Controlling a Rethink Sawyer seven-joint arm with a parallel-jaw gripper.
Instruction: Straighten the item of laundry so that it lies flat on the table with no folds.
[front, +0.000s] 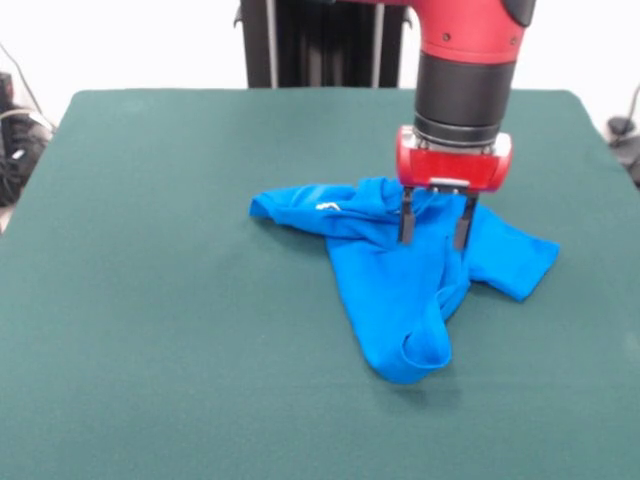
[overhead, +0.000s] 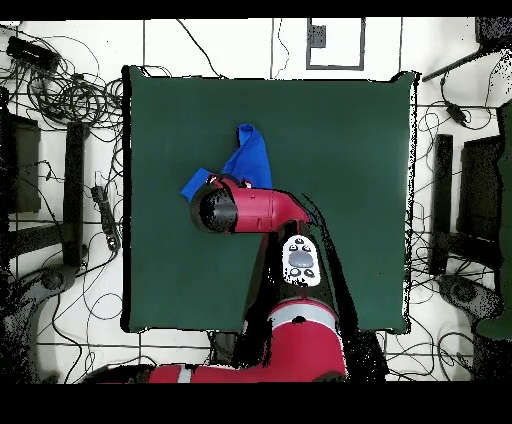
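The bright blue item of laundry (front: 400, 275) lies crumpled and folded on the dark green table (front: 150, 300), right of centre in the front view, with a bit of white print showing near its left end. My gripper (front: 435, 240) hangs straight down over its upper right part, open, both fingers above the cloth with nothing between them. In the overhead view the arm's red wrist covers the gripper, and only part of the item of laundry (overhead: 247, 160) shows beyond it on the table (overhead: 340, 130).
Cables and dark equipment (overhead: 60, 90) lie on the floor around the table edges. Wide green surface stretches to the left and front of the shirt in the front view.
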